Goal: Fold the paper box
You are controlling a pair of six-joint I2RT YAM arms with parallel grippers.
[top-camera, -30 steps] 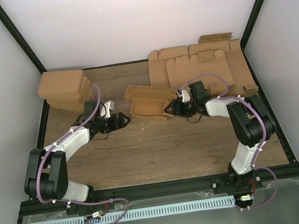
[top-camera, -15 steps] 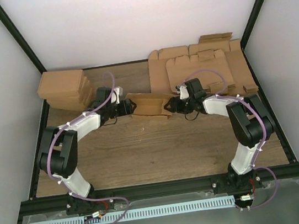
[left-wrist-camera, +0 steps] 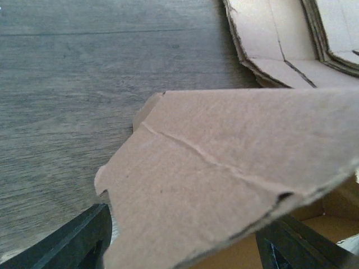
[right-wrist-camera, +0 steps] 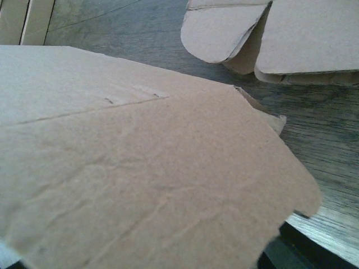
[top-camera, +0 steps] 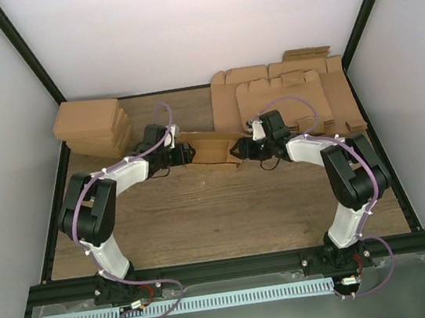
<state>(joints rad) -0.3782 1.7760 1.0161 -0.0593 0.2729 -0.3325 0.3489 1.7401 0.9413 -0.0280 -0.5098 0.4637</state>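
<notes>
Wooden table (top-camera: 205,215) holds the paper box (top-camera: 213,149) beside the flat sheets (top-camera: 282,94). Your left end effector (top-camera: 188,153), spread wide, meets the end away from them. The right end effector (top-camera: 235,152) is partly open. Push both flaps evenly.

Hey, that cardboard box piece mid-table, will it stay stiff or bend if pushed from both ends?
The paper box will probably bend along its crease lines rather than stay flat. Thin, single-layer board suggests it is light and may slide on the wooden table. Its frayed flap edge looks easy to crumple.
</notes>
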